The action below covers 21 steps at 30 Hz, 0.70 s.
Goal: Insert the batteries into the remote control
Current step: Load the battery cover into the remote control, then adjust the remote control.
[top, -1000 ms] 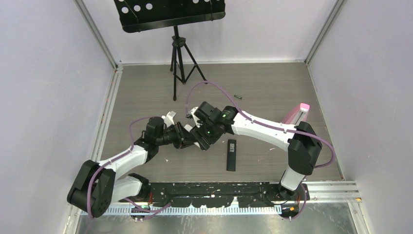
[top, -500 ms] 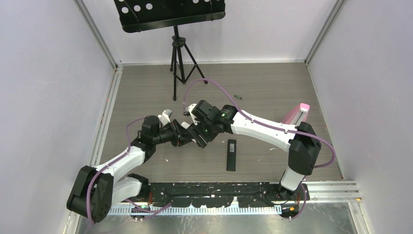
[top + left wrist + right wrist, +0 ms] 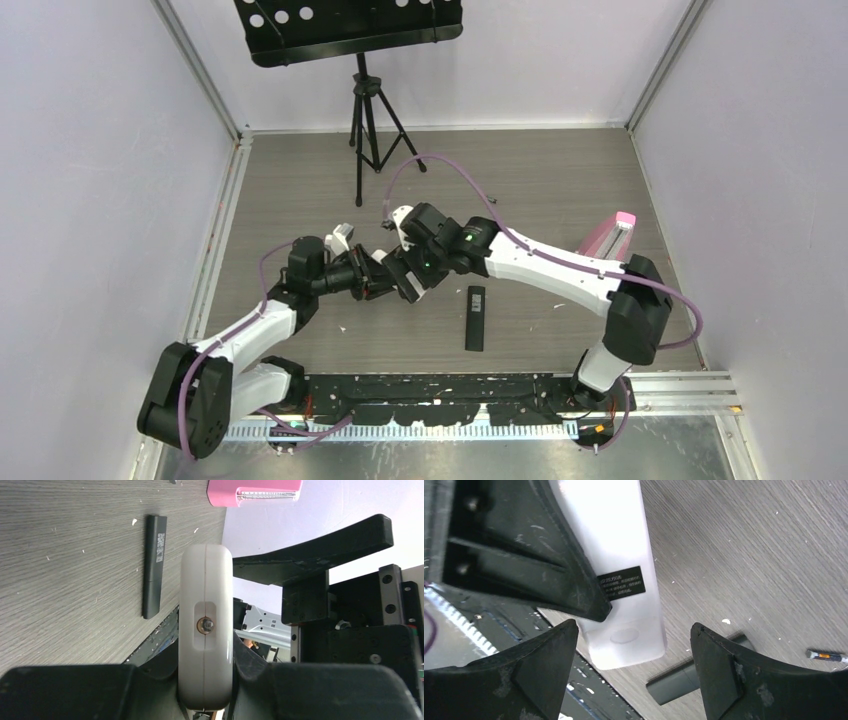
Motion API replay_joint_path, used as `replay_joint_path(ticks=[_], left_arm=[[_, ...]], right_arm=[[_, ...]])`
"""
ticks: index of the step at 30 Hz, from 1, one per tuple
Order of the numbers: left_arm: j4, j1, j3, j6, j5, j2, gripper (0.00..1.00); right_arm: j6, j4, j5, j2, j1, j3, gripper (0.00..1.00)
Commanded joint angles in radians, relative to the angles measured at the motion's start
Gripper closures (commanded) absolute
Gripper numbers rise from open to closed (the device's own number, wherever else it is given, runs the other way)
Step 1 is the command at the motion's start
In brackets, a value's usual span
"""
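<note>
My left gripper (image 3: 383,280) is shut on a white remote control (image 3: 206,630) and holds it edge-on above the table. The remote's back with a black label shows in the right wrist view (image 3: 624,575). My right gripper (image 3: 631,667) is open, with its fingertips on either side of the remote's end and not touching it; in the top view (image 3: 408,277) it meets the left gripper. One small dark battery with an orange mark (image 3: 826,655) lies on the table. The other batteries are out of view.
A black remote (image 3: 475,317) lies on the wooden table right of the grippers, also in the left wrist view (image 3: 154,565). A pink box (image 3: 608,235) stands at the right edge. A music stand tripod (image 3: 365,120) stands at the back.
Both grippers have risen slightly together, the left one still holding the white remote. The right arm's cable has arced higher.
</note>
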Motion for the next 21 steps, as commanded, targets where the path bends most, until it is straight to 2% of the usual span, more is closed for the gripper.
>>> replay_joint_path(ticks=[1,5,9,13,15,21], left_arm=[[0.050,0.005,0.030,-0.003,0.049,-0.034,1.00],[0.023,0.005,0.044,0.010,0.041,-0.047,1.00],[0.022,0.005,0.050,0.000,0.020,-0.075,1.00],[0.027,0.005,0.058,-0.028,-0.022,-0.118,1.00],[0.038,0.006,0.062,-0.054,-0.036,-0.136,1.00],[0.060,0.005,0.065,-0.117,-0.069,-0.169,1.00]], right_arm=[[0.086,0.115,-0.055,-0.131,-0.010,-0.036,0.13],[0.195,0.194,-0.055,-0.216,-0.023,-0.104,0.13],[0.435,0.261,0.084,-0.314,-0.062,-0.190,0.14],[0.741,0.278,0.210,-0.421,-0.108,-0.291,0.23],[0.827,0.329,0.225,-0.473,-0.110,-0.344,0.28],[0.928,0.538,0.151,-0.516,-0.110,-0.445,0.34]])
